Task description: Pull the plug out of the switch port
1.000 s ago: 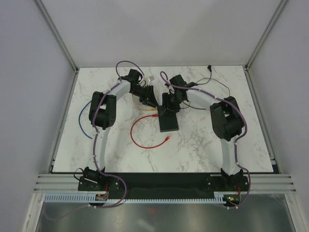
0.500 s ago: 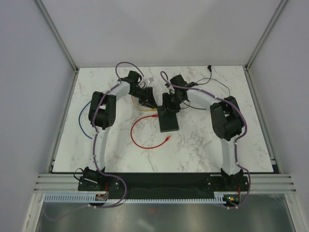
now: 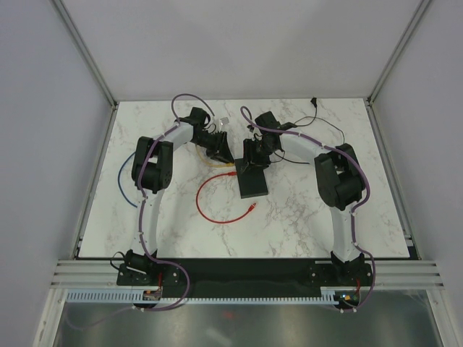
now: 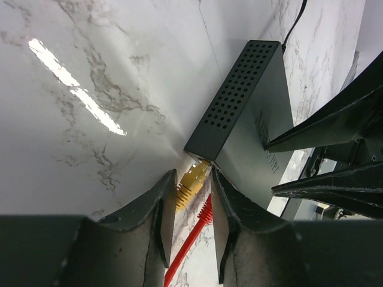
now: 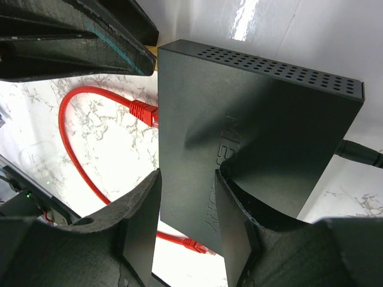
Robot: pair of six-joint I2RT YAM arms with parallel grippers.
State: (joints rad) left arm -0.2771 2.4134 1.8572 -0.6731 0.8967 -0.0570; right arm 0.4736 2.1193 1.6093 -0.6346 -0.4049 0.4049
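Observation:
The black switch (image 3: 253, 185) lies at the table's middle; it also shows in the left wrist view (image 4: 251, 119) and the right wrist view (image 5: 257, 131). A yellow plug (image 4: 192, 184) sits in a port at the switch's corner, with a red plug (image 4: 206, 212) beside it. My left gripper (image 4: 192, 173) is open, its jaws on either side of the yellow plug, which touches the left finger (image 4: 161, 197). It is just left of the switch in the top view (image 3: 224, 155). My right gripper (image 5: 188, 173) is open over the switch's top, at its far end (image 3: 252, 163).
The red cable (image 3: 206, 206) loops on the table left of the switch, its free end (image 3: 252, 207) lying loose. A black cord (image 3: 318, 123) runs off to the back right. A blue cable (image 3: 123, 181) lies near the left edge. A yellow cable (image 3: 215, 165) lies under my left gripper.
My left arm has shifted slightly, its wrist turning and the gripper settling by the switch's left corner. The right arm and the switch have not moved.

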